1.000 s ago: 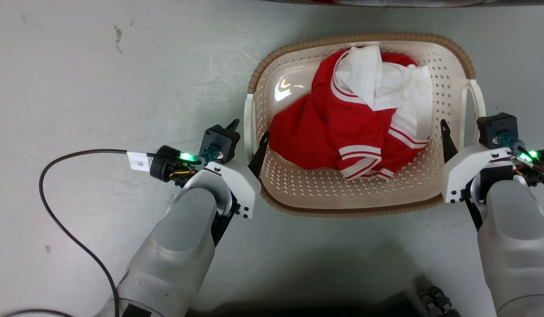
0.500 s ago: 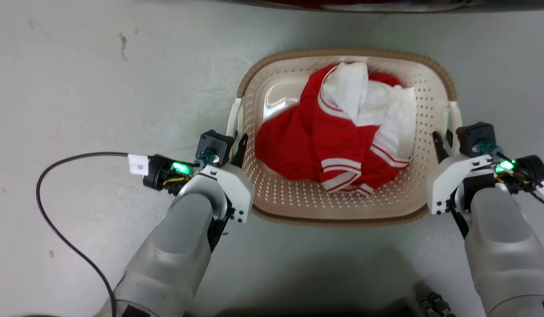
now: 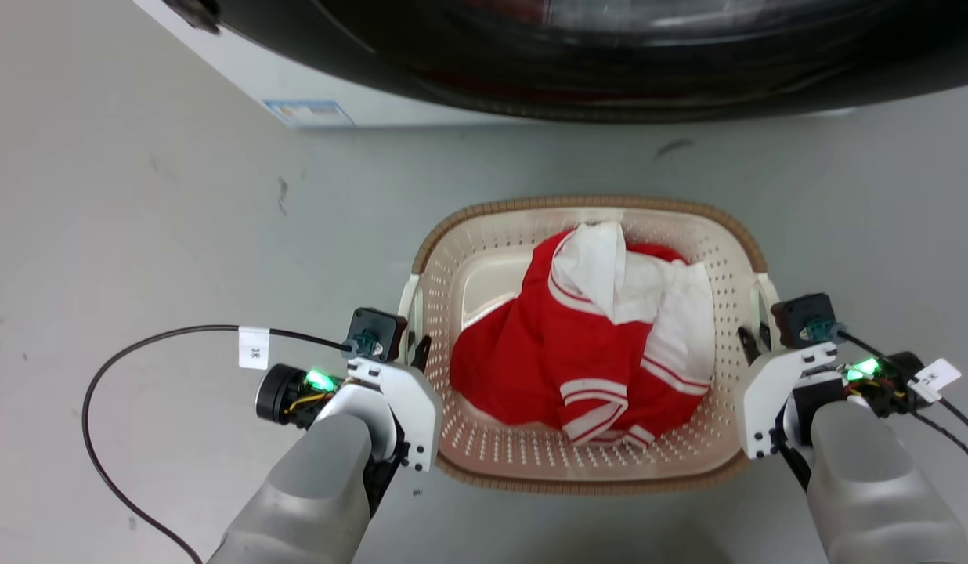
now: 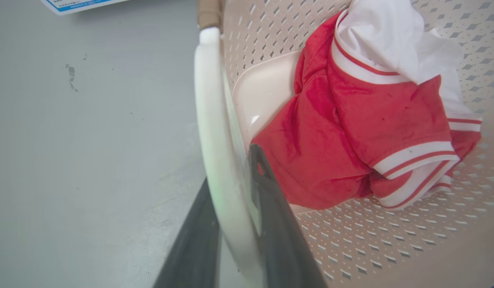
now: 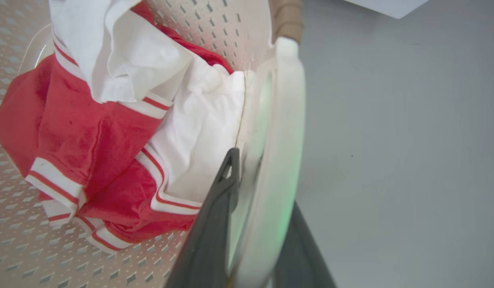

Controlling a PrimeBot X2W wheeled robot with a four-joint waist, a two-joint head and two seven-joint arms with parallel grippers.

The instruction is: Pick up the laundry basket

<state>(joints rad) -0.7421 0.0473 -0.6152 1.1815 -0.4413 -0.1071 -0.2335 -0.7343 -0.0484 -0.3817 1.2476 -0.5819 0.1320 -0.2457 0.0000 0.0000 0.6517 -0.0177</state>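
The laundry basket point(image 3: 586, 203), cream-white and perforated with a brown woven-look rim, is held up off the grey floor. It holds a crumpled red and white garment point(image 3: 566, 356). My left gripper point(image 3: 416, 354) is shut on the basket's left white loop handle point(image 4: 209, 100). In the left wrist view its dark fingers point(image 4: 271, 208) sit on either side of that loop. My right gripper point(image 3: 754, 338) is shut on the right loop handle point(image 5: 285, 120), one finger point(image 5: 219, 200) inside the basket and the other outside.
A washer stands just beyond the basket, with its dark round door point(image 3: 609, 55) and white body point(image 3: 241, 63) along the top. A black cable point(image 3: 100, 392) loops over the floor at the left. Bare grey floor lies on both sides of the basket.
The head camera has tilted up, bringing the washer into view and showing the basket smaller and lower. Both grippers' fingers have closed from a spread stance onto the side handles.
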